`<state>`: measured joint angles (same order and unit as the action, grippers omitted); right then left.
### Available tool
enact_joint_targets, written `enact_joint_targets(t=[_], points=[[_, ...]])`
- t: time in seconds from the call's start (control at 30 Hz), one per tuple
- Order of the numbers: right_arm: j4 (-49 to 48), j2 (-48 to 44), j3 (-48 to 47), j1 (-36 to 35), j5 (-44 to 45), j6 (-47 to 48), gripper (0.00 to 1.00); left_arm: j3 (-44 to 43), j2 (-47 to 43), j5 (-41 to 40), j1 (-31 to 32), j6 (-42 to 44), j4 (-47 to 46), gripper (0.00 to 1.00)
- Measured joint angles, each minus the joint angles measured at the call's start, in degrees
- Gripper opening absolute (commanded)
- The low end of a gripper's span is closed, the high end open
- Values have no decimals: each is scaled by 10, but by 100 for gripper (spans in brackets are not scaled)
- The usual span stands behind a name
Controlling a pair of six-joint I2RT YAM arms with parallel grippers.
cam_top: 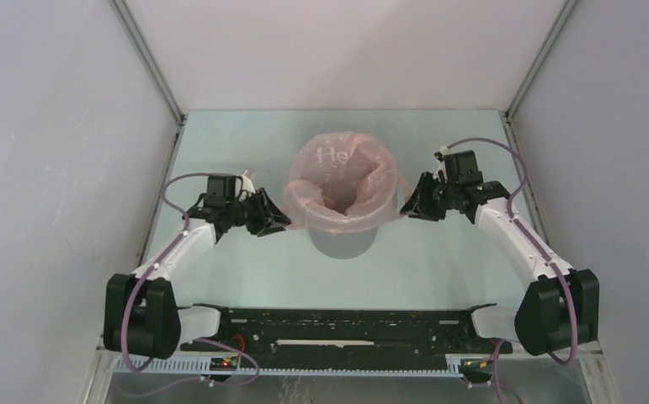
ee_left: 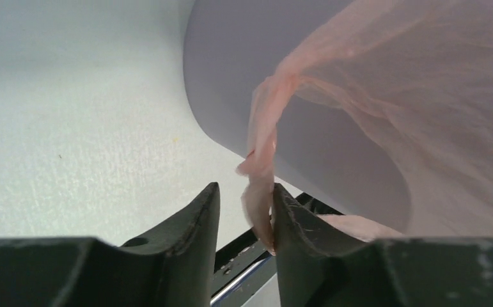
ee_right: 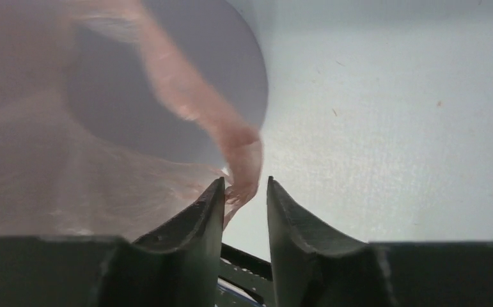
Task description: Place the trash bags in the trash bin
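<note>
The bag (cam_top: pixel 337 181) already lines the bin (cam_top: pixel 343 244), its mouth folded out over the rim, so the job looks nearly done. What seems left is to release or tuck its two handles. The left fingers (ee_left: pixel 195 224) stand slightly apart, with one handle (ee_left: pixel 261 160) hanging in the gap against the finger nearer the bin. The right fingers (ee_right: pixel 199 224) are likewise slightly spread, and the other handle brushes the bin-side finger. Neither pair clamps. The bin stands on the desk (cam_top: pixel 438 261) between both pairs.
</note>
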<state>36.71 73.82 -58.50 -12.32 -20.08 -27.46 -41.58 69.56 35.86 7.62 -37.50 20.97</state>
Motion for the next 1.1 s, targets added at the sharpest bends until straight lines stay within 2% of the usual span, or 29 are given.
enact_joint_targets(t=[0.03, 0.1, 0.17, 0.27, 0.3, 0.43, 0.5, 0.57, 0.73, 0.8, 0.87, 0.9, 0.97, 1.1], points=[[-12, 0, 19, 0, -1, -8, 20, 1, 9, 2, 3, 0, -4, 31], [-32, 0, 53, 0, -3, -23, 10, 7, 29, 4, 9, 0, -14, 26], [-47, 0, 82, -1, -3, -35, 7, 17, 47, 4, 13, 0, -22, 23], [-61, 0, 103, -2, 1, -43, 8, 29, 61, 4, 17, 0, -26, 21], [-63, 0, 103, -2, 1, -44, 10, 29, 65, 4, 18, 0, -28, 20], [-73, -1, 103, -3, 8, -40, 36, 29, 79, 4, 34, 0, -39, 21], [-72, -3, 103, -2, 9, -36, 48, 28, 89, 5, 48, 0, -38, 33], [-66, -8, 103, -2, 10, -31, 54, 28, 95, 5, 62, 2, -37, 43], [-31, -79, 103, -3, 36, -19, 77, 28, 103, 3, 91, 5, -35, 50], [-17, -143, 103, -4, 51, -13, 80, 27, 114, 3, 96, 4, -37, 51], [-4, -205, 94, -4, 62, -4, 80, 20, 128, 3, 99, 4, -35, 63], [3, -222, 82, -4, 63, 1, 82, 12, 135, 2, 101, 4, -30, 71], [22, -233, 43, -8, 65, 7, 86, -4, 134, -5, 105, 4, -23, 79], [44, -196, -77, -62, 89, 21, 90, -9, 87, -39, 112, 7, -12, 85]])
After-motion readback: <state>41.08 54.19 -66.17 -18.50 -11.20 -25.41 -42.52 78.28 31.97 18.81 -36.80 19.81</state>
